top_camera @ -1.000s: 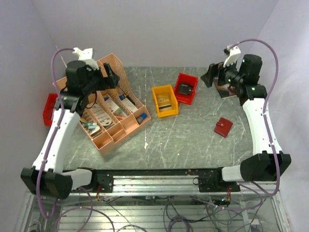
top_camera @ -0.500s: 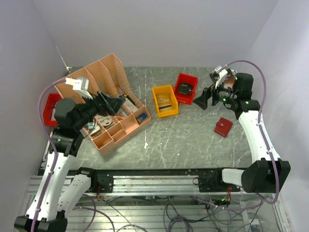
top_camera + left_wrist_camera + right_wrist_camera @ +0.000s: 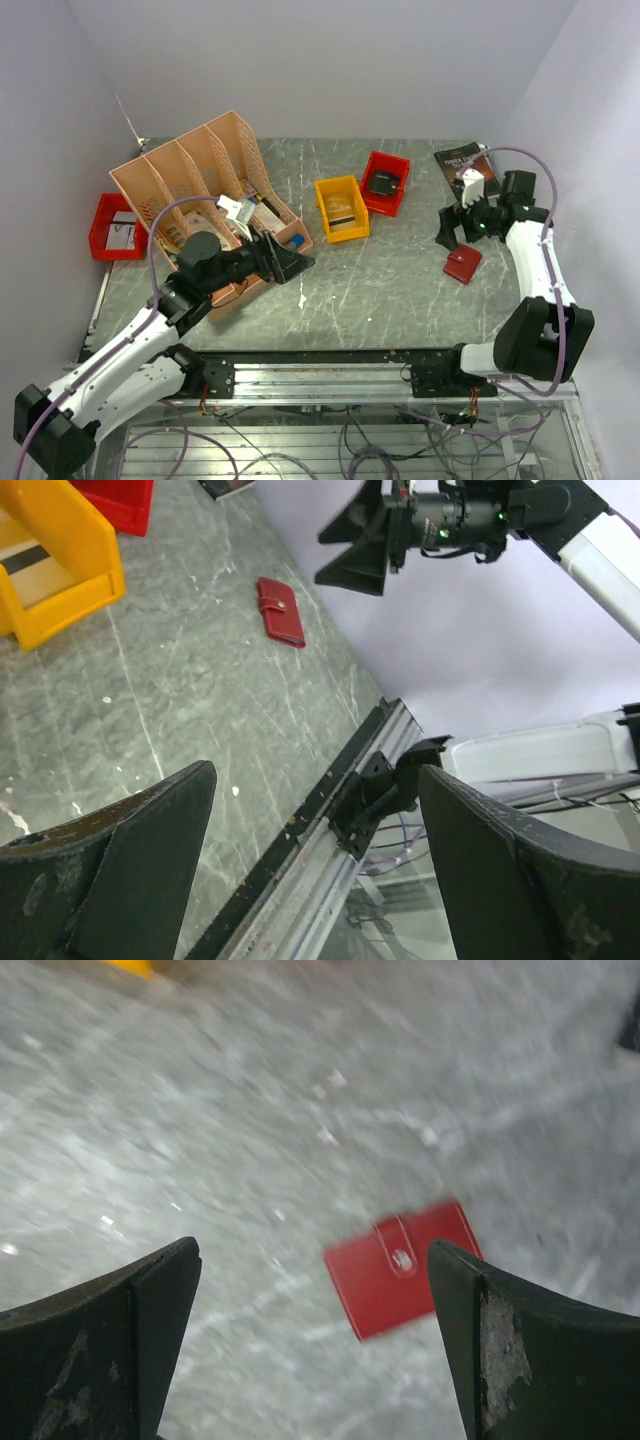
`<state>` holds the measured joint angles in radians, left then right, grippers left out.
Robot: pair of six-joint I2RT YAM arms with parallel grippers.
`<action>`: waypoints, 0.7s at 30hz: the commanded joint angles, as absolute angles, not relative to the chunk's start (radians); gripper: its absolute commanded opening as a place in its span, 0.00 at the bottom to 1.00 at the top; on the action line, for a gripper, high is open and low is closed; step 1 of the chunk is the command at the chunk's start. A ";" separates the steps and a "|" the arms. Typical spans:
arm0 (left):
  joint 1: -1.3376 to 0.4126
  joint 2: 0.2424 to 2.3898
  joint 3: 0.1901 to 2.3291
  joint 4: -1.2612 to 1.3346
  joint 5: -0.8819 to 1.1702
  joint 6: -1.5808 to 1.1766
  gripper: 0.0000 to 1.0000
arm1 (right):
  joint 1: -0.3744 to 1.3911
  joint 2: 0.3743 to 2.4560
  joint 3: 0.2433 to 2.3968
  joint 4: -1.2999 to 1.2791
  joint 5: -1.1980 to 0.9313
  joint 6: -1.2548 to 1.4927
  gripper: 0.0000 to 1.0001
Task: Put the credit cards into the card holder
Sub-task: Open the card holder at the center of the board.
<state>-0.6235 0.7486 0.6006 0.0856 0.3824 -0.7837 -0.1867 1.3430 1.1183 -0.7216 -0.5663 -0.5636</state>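
Near the surface's right edge: closed card holder [image 3: 462, 264] beneath the right tool [image 3: 450, 232], jaws apart; left tool [image 3: 296, 262], equally agape, empty. No credit cards loaded yet; holder unopened.

- The right gripper [image 3: 312, 1260] hangs with its dark fingers [image 3: 110, 1340] spread wide.
- Between them the closed red card holder [image 3: 405, 1268] lies flat on the grey table [image 3: 200, 1110], snap stud up.
- The view is blurred.
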 commanded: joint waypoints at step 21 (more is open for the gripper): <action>-0.642 0.793 0.600 0.121 0.227 -0.585 0.94 | -0.221 1.710 1.174 -0.735 -0.221 -1.014 0.56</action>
<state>-0.6369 0.8276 0.5995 0.1074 0.2596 -0.5758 -0.2279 1.6814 1.1427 -0.7994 -0.2966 -0.9634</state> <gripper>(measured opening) 0.937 0.563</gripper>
